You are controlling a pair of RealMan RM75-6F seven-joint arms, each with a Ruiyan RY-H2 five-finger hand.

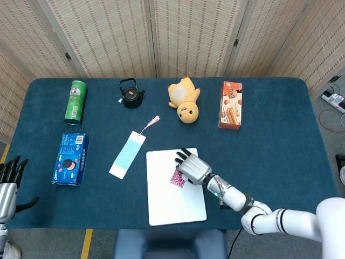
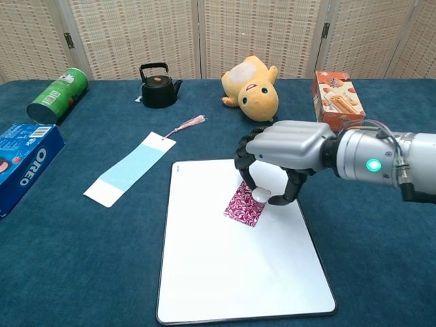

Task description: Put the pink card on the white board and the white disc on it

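The pink patterned card (image 2: 244, 206) (image 1: 177, 179) lies on the white board (image 2: 225, 272) (image 1: 172, 202) near its upper middle. My right hand (image 2: 283, 153) (image 1: 192, 168) moves right over the card and pinches the small white disc (image 2: 261, 195) between thumb and a finger, just above the card's upper right corner. In the head view the disc is hidden under the hand. My left hand (image 1: 9, 183) hovers over the far left edge of the table, fingers spread, holding nothing.
A blue bookmark with a tassel (image 2: 131, 169) lies left of the board. An Oreo box (image 2: 20, 163), green can (image 2: 58, 94), black teapot (image 2: 159, 86), yellow plush toy (image 2: 253, 88) and orange snack box (image 2: 336, 101) stand around the table's left and back.
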